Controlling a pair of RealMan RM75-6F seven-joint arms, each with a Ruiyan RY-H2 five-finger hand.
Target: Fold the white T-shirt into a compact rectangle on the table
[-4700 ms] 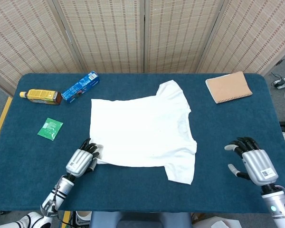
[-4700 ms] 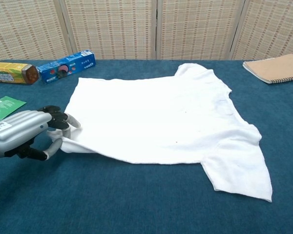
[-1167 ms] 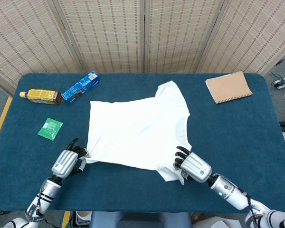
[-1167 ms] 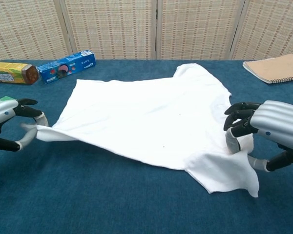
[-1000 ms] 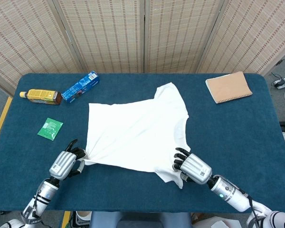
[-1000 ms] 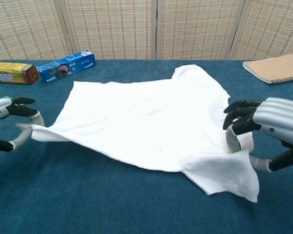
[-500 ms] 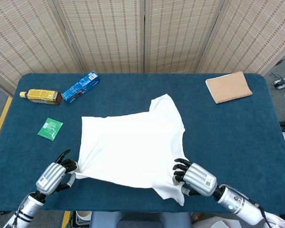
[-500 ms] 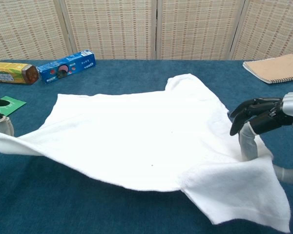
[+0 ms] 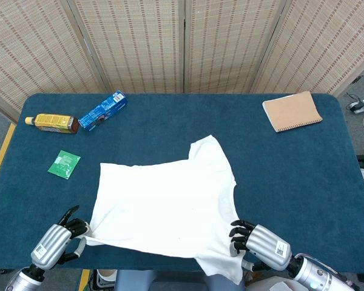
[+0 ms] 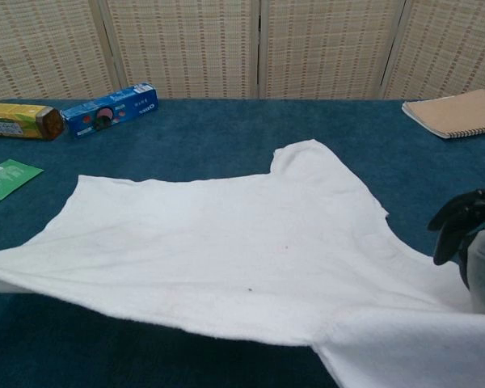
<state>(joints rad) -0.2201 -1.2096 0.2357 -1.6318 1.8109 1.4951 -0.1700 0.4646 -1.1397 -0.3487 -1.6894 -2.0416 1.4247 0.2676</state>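
Note:
The white T-shirt lies spread on the blue table, pulled toward the near edge. My left hand grips the shirt's near-left corner at the table's front edge. My right hand grips the cloth by the near-right sleeve, whose tip hangs past the edge. In the chest view the near hem is lifted off the table and my left hand is out of frame.
A yellow bottle and a blue packet box lie at the back left. A green sachet sits left of the shirt. A tan notebook lies at the back right. Woven screens stand behind.
Both hands have drawn back toward the near edge, dragging the shirt with them. The shirt has slid toward me and its near hem has risen.

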